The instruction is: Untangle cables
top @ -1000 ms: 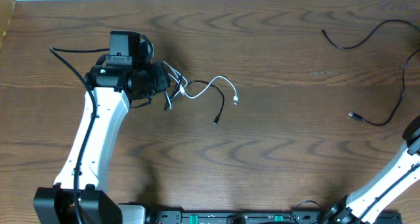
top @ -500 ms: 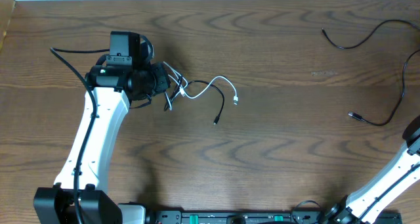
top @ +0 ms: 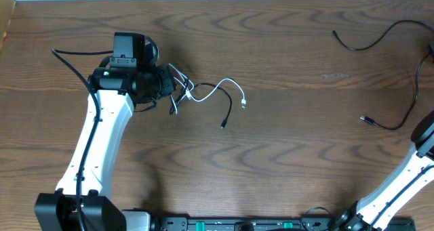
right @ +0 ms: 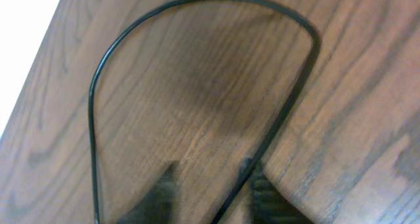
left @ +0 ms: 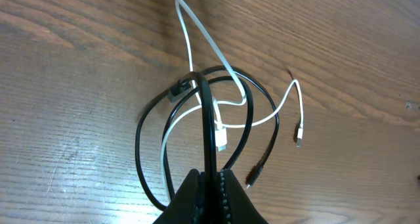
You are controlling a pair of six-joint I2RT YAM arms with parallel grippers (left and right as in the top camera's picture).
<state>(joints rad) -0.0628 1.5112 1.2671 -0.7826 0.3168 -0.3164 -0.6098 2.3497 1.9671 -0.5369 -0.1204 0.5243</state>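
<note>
1. The left tool point(left: 211, 175) is closed tight on a black cord point(left: 209, 119). The cord rises straight up out of the pinched fingers into the snarl.
2. That snarl, a small bundle of cables point(top: 183, 90), sits on the left half of the wooden tabletop point(top: 291, 156), right at the tip of the left arm.
3. Seen from the left wrist, a white cable point(left: 191, 43) arches high over the bundle, drops through its middle and swings out to the right. It ends in a small white plug point(left: 298, 138) lying on the wood.
4. A wider black loop point(left: 140, 140) circles the gripped cord and crosses the white one. Its free end carries a dark plug point(left: 251, 181) pointing down and to the left. I cannot tell whether this loop and the gripped cord are one cable.
5. Well apart from all this, a long black cable point(top: 415, 82) lies loose along the far right of the tabletop, curving from the upper edge down to a plug point(top: 364, 119).
6. The right tool point(right: 210, 171) hangs just over that long cable with its blurred fingers spread. The cable arcs round above them and passes down between them, closer to one finger, not pinched.
</note>
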